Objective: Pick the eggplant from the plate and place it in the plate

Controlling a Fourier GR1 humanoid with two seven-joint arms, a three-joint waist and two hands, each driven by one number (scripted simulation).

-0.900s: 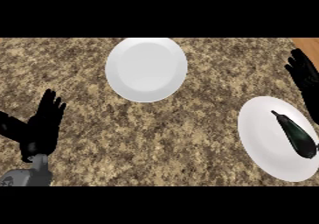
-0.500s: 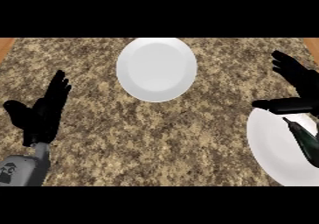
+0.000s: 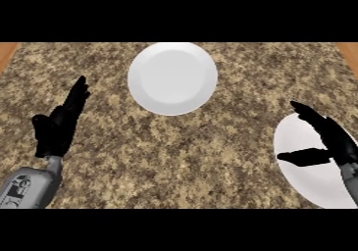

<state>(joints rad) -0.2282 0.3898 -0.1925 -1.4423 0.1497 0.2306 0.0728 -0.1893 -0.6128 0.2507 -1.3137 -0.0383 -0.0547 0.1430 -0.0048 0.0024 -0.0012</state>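
A view from the robot's head is looking steeply down at a speckled brown and tan stone surface point(image 3: 181, 147), with strips of orange wood showing at the far left and far right corners.

A white plate point(image 3: 172, 78) is lying toward the far side of the surface, a little left of centre, with nothing on it. A second white plate point(image 3: 312, 184) is lying at the right edge, nearer the robot, and is partly cut off by the frame.

The right robot hand point(image 3: 333, 142) is hovering over this right plate, coming in from the lower right on a grey forearm. Its fingers are stretching straight out toward the far left, and its thumb is sticking out sideways across the plate's white face. The hand is spread wide and is not curling around anything.

The eggplant is not showing anywhere in this view. The right robot hand is covering part of the right plate, so whether the eggplant is lying beneath it cannot be told.

The left robot hand point(image 3: 60, 128) is resting at the left side of the view, well apart from both plates, with its fingers straight and pointing away from the robot, holding nothing.
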